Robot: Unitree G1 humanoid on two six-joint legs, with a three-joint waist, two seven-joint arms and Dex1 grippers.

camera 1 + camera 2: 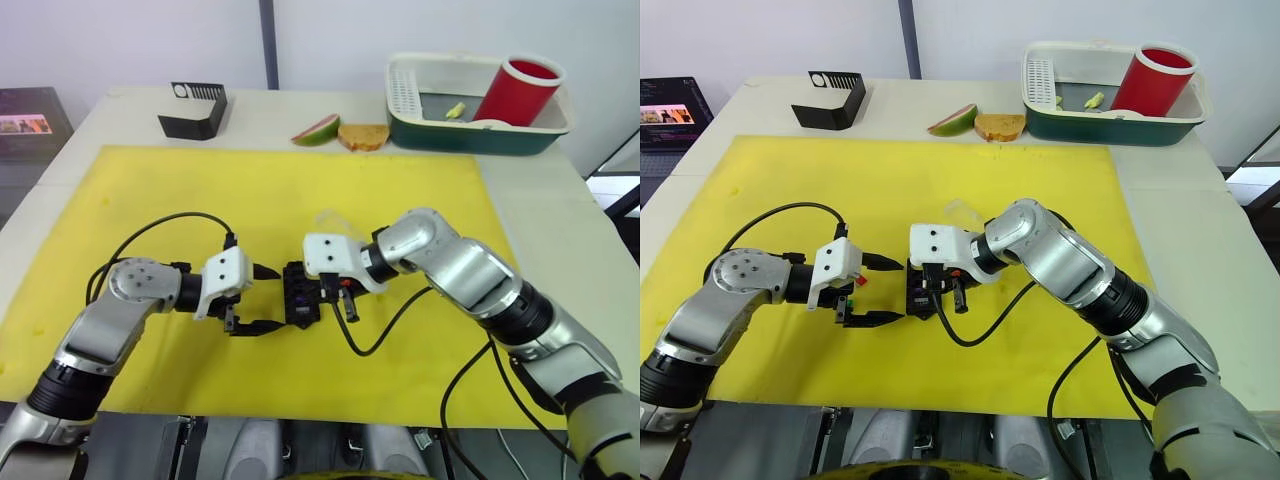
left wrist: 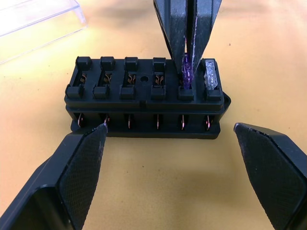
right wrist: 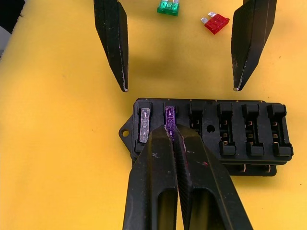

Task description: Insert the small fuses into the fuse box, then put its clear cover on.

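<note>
Your fuse box [image 2: 144, 96] sits mid yellow mat [image 1: 300, 200], clear cover [image 2: 33, 24] lying off behind it. Left tool [image 2: 177, 167] hangs wide open, empty. Right tool [image 3: 171, 136] is pinched on the purple fuse [image 3: 169, 116], going into slot two beside the seated grey fuse [image 3: 144, 123]. Green fuse [image 3: 168, 6], red fuse [image 3: 217, 22] still loose, four slots empty.
</note>
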